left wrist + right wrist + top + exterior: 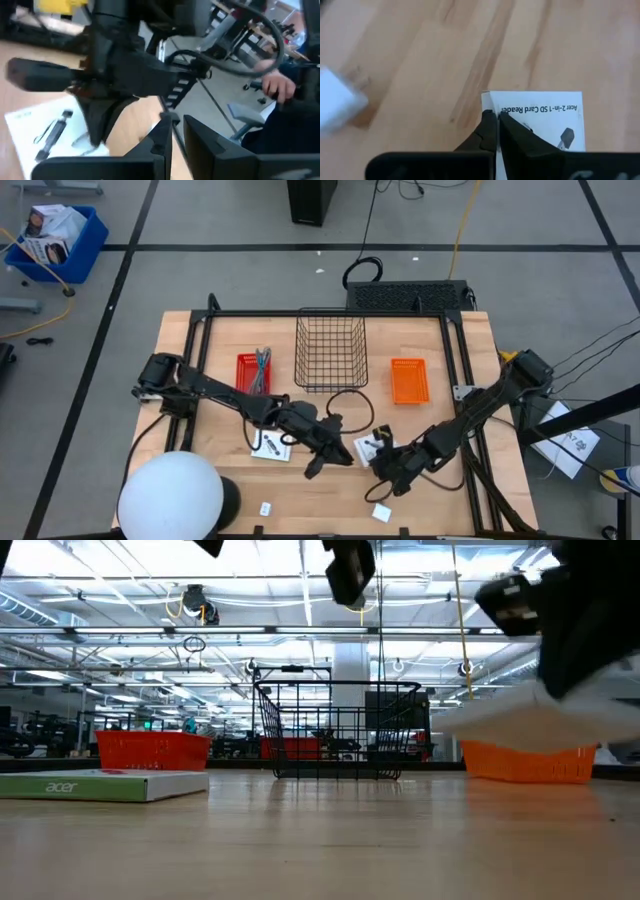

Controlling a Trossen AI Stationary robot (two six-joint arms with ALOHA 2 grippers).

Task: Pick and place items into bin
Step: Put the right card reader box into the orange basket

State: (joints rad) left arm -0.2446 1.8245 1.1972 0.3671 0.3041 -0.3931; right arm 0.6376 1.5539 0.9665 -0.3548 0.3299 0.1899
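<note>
My right gripper (495,116) is shut on a white card printed "Acer 2-in-1 SD Card Reader" (540,122), right of the table's middle (368,446). In the low view the card (520,720) hangs blurred above the wood. A second white card with dark print (270,445) lies flat on the table left of centre. My left gripper (335,452) hovers between the two cards, clear of the table; in its wrist view (176,122) I make out nothing held. Two tiny white blocks (265,508) (381,512) lie near the front edge. My right gripper pinches the card's edge near one corner (489,102) between its two fingertips (487,122). The fingers slant down onto it from the table's right. The card is lifted clear of the table and roughly level.
A wire basket (330,350) stands at the far middle, with a red bin (245,373) on its left and an orange bin (409,380) on its right. A black cable loop (345,402) lies before the basket. A white dome (170,496) sits near left. A person's hand (277,87) shows beyond the table.
</note>
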